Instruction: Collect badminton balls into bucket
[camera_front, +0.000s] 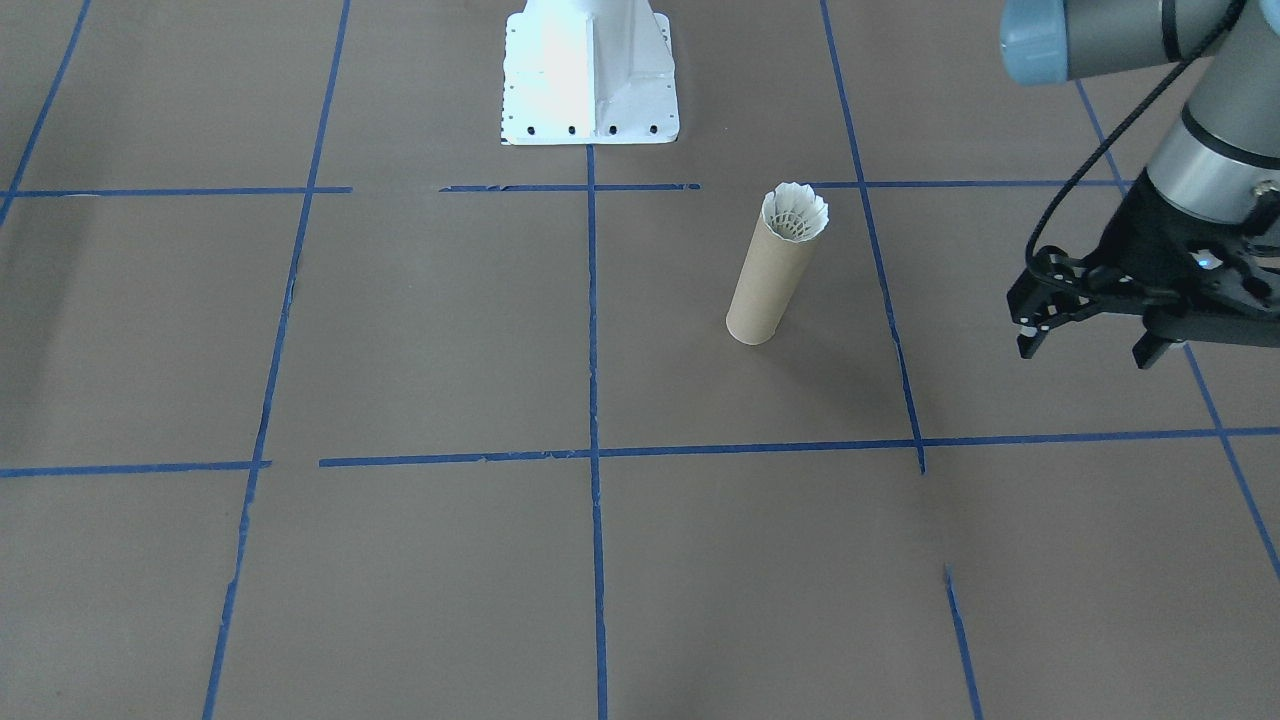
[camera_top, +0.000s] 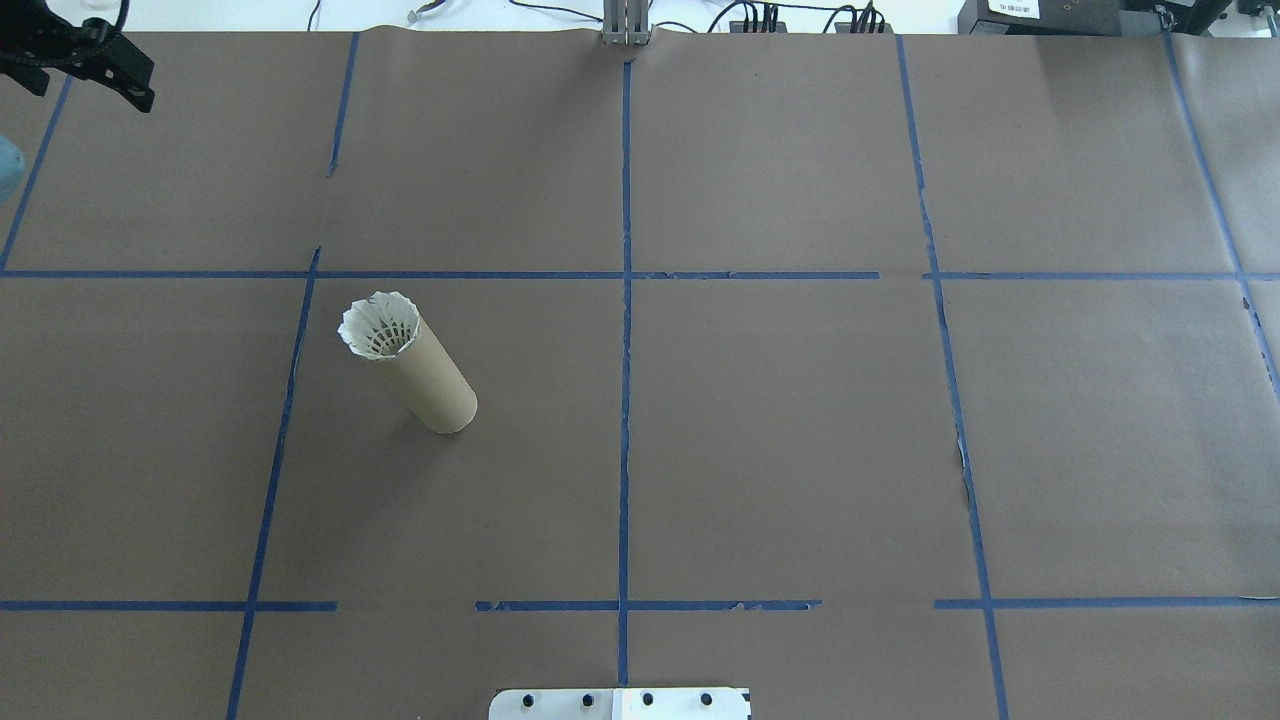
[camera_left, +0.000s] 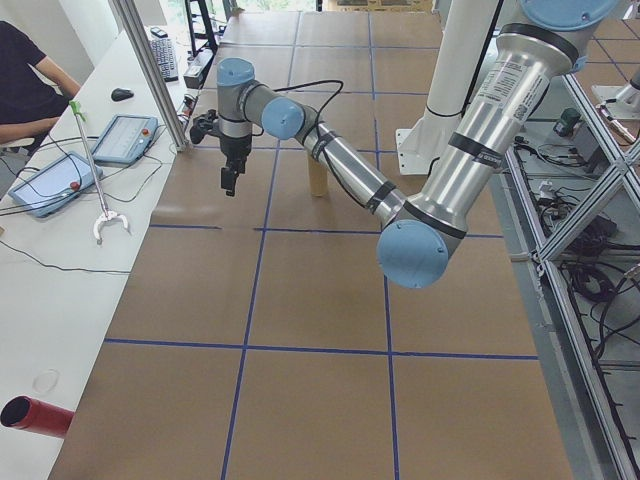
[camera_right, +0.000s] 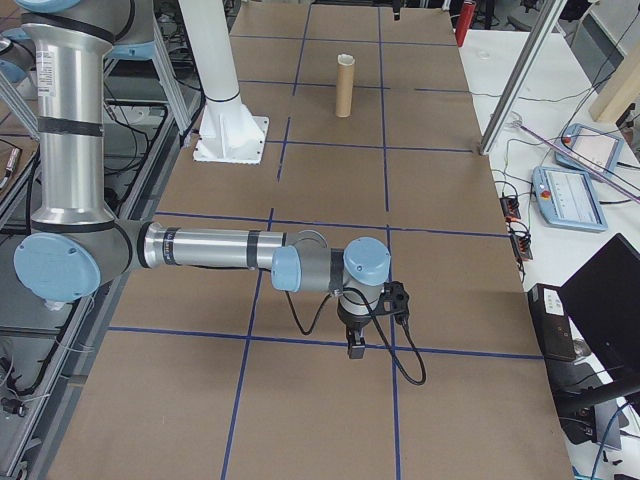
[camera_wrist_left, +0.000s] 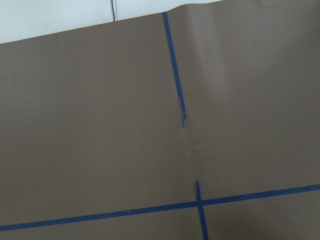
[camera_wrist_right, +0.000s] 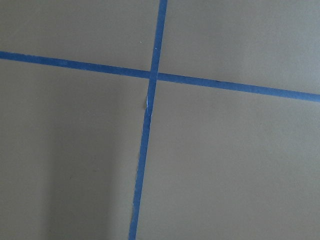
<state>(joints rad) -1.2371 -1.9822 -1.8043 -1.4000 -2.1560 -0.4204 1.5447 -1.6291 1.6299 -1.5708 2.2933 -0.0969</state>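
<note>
Blue tape lines (camera_top: 626, 400) grid the brown table paper (camera_top: 800, 450); perhaps tablets (camera_left: 125, 138) alongside.

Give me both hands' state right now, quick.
Left hand: open, holding nothing, off to the side of the tube.
Right hand: seen only in the exterior right view, so open or closed cannot be told.

Matt tan cardboard bucket (camera_front: 768, 285) on matt brown paper (blue tape lines) (camera_front: 590, 455)

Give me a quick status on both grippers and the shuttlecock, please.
Left gripper open, empty, off to the side of the tube. Right gripper seen side-on only, state unclear. Shuttlecock seated in mouth of upright cardboard tube. Nothing in the way.
</note>
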